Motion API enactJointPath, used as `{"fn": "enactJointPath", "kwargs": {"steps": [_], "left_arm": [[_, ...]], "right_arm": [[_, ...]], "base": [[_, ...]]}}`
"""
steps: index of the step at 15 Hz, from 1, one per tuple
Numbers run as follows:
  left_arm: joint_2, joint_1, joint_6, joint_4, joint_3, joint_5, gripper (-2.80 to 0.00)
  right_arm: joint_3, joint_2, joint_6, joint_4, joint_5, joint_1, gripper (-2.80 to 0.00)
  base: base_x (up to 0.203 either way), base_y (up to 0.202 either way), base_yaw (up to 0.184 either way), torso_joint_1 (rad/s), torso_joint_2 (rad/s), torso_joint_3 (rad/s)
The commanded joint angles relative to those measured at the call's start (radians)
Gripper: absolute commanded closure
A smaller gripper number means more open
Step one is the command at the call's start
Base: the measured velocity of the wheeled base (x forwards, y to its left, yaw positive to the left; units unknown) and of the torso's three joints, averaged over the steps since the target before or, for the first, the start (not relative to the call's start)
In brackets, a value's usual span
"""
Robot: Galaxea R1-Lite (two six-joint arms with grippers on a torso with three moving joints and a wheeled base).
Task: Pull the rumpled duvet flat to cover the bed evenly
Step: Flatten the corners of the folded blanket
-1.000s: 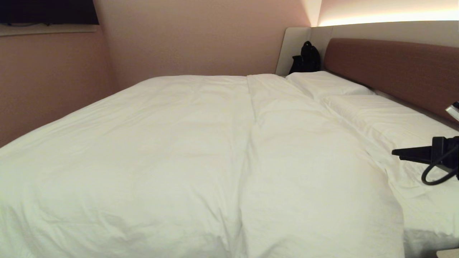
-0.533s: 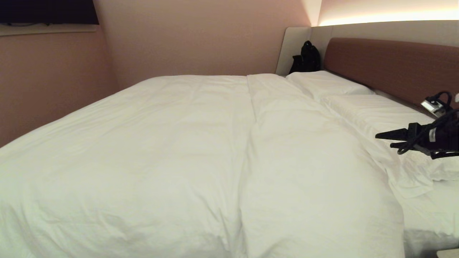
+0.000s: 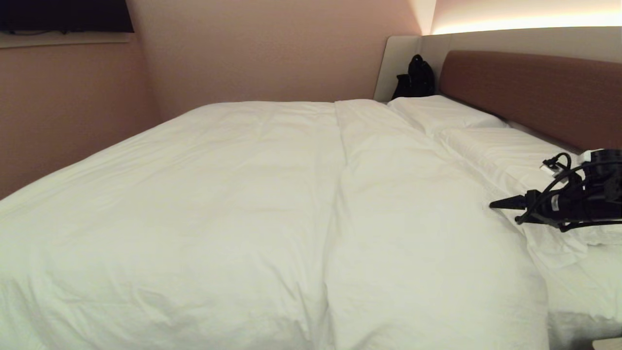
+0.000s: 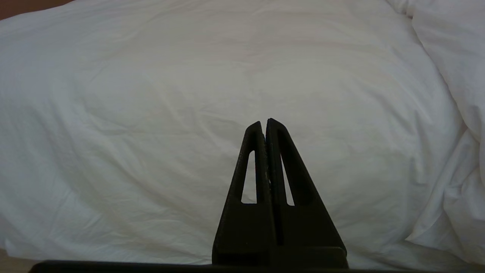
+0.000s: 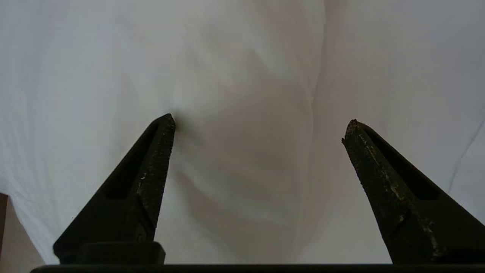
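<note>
Bed (image 3: 578, 311) takes up pretty much the whole head view, low and wide, with a reddish-brown headboard (image 3: 529, 92) running off toward 2 o'clock. Duvet (image 3: 218, 204) is spread over most of it, puffy white with soft wrinkles, and there's a long fold ridge running from about 12 o'clock down to 6. A strip of sheet shows past its edge at 4 o'clock. Two white pillows (image 3: 442, 114) lie in a row against the headboard, one behind the other. Some dark bag-like thing (image 3: 413, 80) sits in the far corner by the headboard, can't tell exactly what.

Right gripper (image 3: 493, 204) comes in at 3 o'clock, low over the nearer pillow right by the duvet's edge, jaws spread wide with nothing between them, just white fabric beneath. Left gripper (image 4: 264, 123) only shows in its wrist view, jaws clenched together on nothing, pointing at the duvet.
</note>
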Motion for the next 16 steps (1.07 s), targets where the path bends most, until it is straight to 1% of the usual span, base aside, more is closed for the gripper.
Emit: {"fn": "enactJointPath", "kwargs": {"steps": [1,3,5,9,16], "left_arm": [[0.000,0.000,0.000,-0.001,0.000,0.000,0.00],[0.000,0.000,0.000,-0.001,0.000,0.000,0.00],[0.000,0.000,0.000,-0.001,0.000,0.000,0.00],[0.000,0.000,0.000,-0.001,0.000,0.000,0.00],[0.000,0.000,0.000,-0.001,0.000,0.000,0.00]], "right_arm": [[0.035,0.002,-0.063,0.001,0.008,-0.001,-2.80],[0.050,-0.007,-0.092,0.002,0.014,0.000,-2.80],[0.051,-0.029,-0.092,0.002,0.026,0.001,-2.80],[0.079,-0.102,-0.096,0.031,0.123,0.003,-2.80],[0.079,-0.041,-0.099,0.028,0.122,0.007,-2.80]], "base": [[0.000,0.000,0.000,0.000,0.00,0.000],[0.000,0.000,0.000,0.000,0.00,0.000],[0.000,0.000,0.000,0.000,0.00,0.000],[0.000,0.000,0.000,0.000,0.00,0.000],[0.000,0.000,0.000,0.000,0.00,0.000]]}}
